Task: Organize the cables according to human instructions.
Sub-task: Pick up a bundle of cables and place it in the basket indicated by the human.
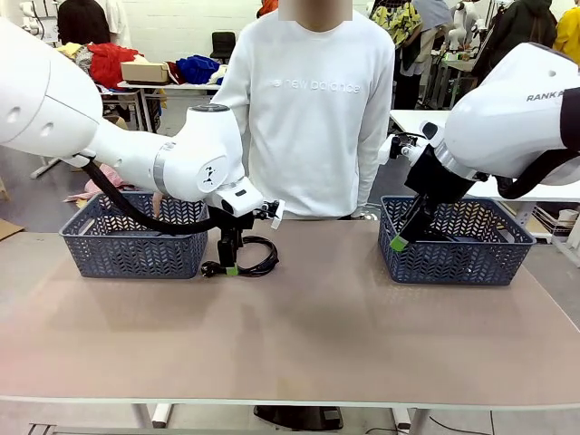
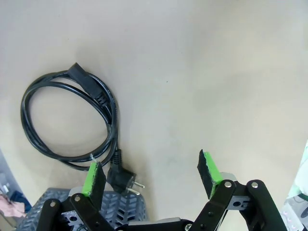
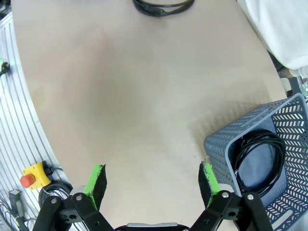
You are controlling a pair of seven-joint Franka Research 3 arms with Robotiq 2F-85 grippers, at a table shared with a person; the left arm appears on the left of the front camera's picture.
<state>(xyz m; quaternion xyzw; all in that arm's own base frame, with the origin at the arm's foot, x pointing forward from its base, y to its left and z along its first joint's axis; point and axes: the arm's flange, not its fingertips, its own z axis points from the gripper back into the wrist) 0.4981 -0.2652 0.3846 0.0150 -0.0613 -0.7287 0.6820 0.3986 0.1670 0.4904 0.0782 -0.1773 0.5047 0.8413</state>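
One coiled black cable (image 1: 270, 264) lies on the table's far side, in front of the person. Its loop and plug ends (image 2: 89, 86) show in the left wrist view. My left gripper (image 1: 231, 265) hangs open just above this cable, one green pad (image 2: 94, 175) over the cord near the round plug, nothing held. The same cable (image 3: 163, 7) appears at the top of the right wrist view. My right gripper (image 1: 400, 241) is open and empty beside the right basket's left wall. Another coiled cable (image 3: 262, 135) rests inside that basket.
Two grey-blue mesh baskets stand at the far edge, the left basket (image 1: 136, 254) and the right basket (image 1: 453, 263). A person in a white sweatshirt (image 1: 313, 109) stands behind the table. A red stop button on a yellow box (image 3: 29, 178) sits off the table.
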